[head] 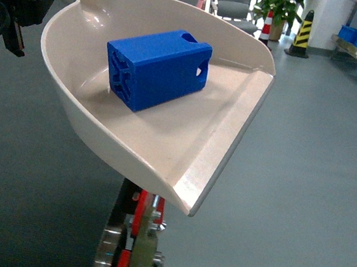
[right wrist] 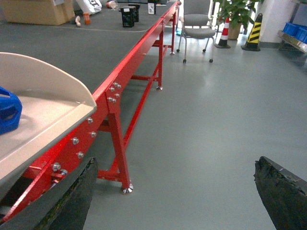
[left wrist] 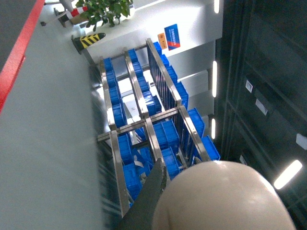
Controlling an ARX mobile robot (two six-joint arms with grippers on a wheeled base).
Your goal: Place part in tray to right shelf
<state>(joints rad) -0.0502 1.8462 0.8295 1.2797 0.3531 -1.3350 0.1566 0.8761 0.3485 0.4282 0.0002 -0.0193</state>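
Grey floor point(head: 322, 162), red table frame point(right wrist: 139, 62), blue part point(head: 156, 68) in tray point(head: 183, 147), right claw point(right wrist: 175, 191) open, empty, left claw's state unclear.

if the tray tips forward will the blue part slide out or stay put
Likely to slide: the part lies loose on the tray, whose floor looks smooth and whose front lip is flat and open. Its boxy flat faces suggest sliding rather than rolling. The hollow ribbed end hints it is light, so little may hold it.

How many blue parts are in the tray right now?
1. A single part lies on its side in the middle of the tray; the right wrist view shows only its edge. Nothing seems hidden behind it.
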